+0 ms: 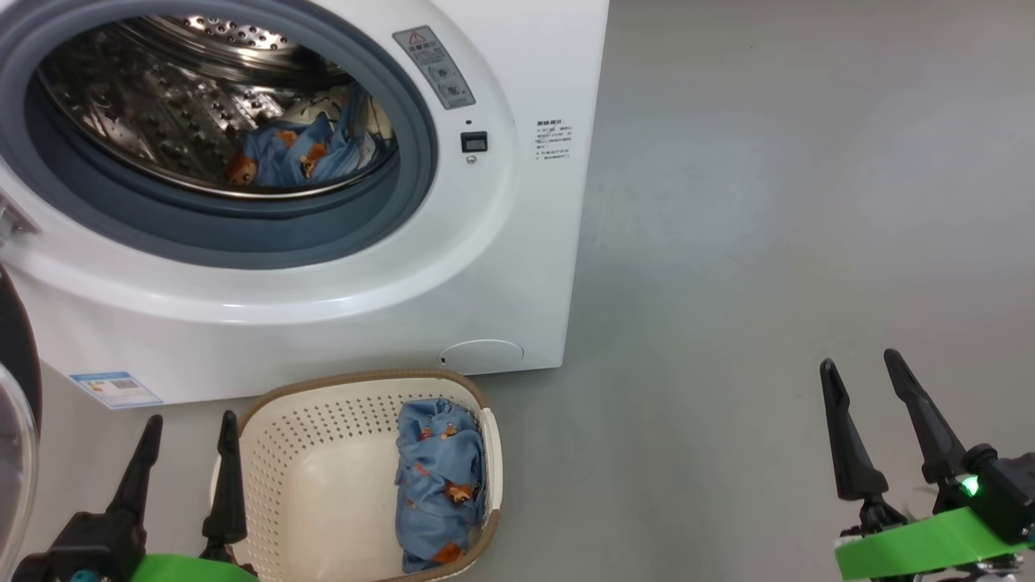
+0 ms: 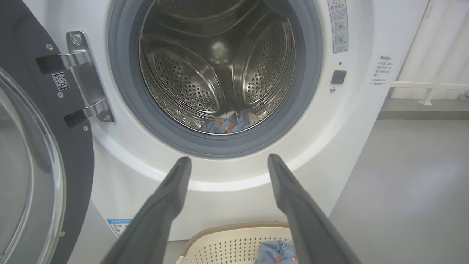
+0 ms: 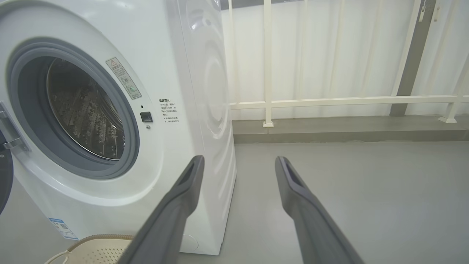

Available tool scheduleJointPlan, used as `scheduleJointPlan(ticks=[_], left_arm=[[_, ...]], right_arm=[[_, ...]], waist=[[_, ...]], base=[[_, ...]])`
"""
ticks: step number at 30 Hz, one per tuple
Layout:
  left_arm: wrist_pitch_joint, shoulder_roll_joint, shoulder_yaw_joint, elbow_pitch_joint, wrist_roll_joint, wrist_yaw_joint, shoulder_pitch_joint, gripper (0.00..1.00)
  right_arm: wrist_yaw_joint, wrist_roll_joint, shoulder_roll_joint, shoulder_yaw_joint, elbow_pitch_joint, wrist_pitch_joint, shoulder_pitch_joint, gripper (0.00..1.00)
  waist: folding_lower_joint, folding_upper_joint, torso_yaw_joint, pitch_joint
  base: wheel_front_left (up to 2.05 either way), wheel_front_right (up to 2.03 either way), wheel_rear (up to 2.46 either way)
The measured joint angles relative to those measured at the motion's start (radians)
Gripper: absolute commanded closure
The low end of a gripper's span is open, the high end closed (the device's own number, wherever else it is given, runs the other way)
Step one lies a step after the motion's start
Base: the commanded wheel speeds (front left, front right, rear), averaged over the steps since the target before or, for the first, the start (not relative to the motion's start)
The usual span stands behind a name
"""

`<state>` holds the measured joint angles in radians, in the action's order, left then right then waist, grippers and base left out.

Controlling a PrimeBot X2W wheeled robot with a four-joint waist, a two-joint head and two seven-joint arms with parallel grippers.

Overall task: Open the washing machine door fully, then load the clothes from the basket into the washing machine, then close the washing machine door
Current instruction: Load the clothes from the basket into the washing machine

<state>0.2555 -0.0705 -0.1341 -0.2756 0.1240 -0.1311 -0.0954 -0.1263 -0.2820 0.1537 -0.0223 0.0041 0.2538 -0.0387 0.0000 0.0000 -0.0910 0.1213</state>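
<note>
Reading left to right: the washing machine door (image 2: 77, 154) stands wide open, my left gripper (image 1: 192, 419) hangs spread and empty beside the basket (image 1: 267, 408), one bundle of the clothes (image 1: 441, 477) lies against the basket's right wall, another inside the washing machine (image 1: 323, 283), and my right gripper (image 1: 859, 360), equally spread and empty, is well apart. I judge the basket bundle light, soft and floppy, best pinched mid-heap; the basket wall crowds it.
</note>
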Motion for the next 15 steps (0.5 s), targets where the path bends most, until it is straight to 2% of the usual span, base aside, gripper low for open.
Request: scheduleJointPlan(ticks=[15], left_arm=[[0.0, 0.007, -0.003, -0.032, 0.009, 0.0, -0.001, 0.0]], right_arm=[[0.0, 0.0, -0.006, 0.0, -0.001, 0.0, -0.015, 0.0]], waist=[[0.0, 0.0, -0.005, 0.014]], base=[[0.0, 0.0, 0.0]])
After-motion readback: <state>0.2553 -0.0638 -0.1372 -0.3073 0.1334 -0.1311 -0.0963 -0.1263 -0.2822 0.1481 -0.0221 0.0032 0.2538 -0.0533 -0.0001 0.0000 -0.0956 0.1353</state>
